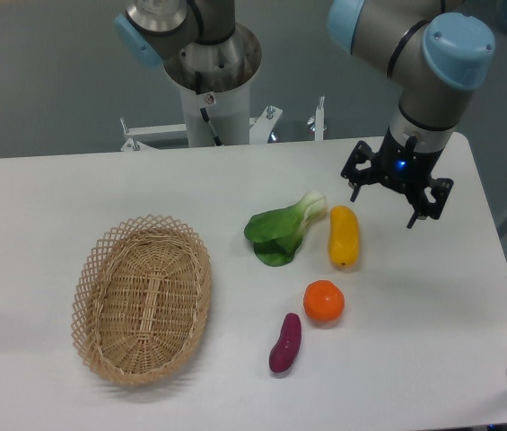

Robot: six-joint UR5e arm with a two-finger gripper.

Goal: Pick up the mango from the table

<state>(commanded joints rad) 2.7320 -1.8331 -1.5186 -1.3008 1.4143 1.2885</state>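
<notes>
The mango [344, 237], a smooth elongated yellow-orange fruit, lies on the white table [74, 189] right of centre, its long axis running roughly front to back. My gripper [384, 208] hangs up and to the right of it, above the table. Its black fingers [414, 215] point down and stand apart, open, with nothing between them. A short gap separates the mango from the nearest finger.
A bok choy [282, 230] lies just left of the mango. A round orange fruit [324, 301] sits in front of it, and a purple sweet potato [285, 342] lies further forward. A wicker basket [142, 296] stands at the left. The robot base [213, 85] is at the back.
</notes>
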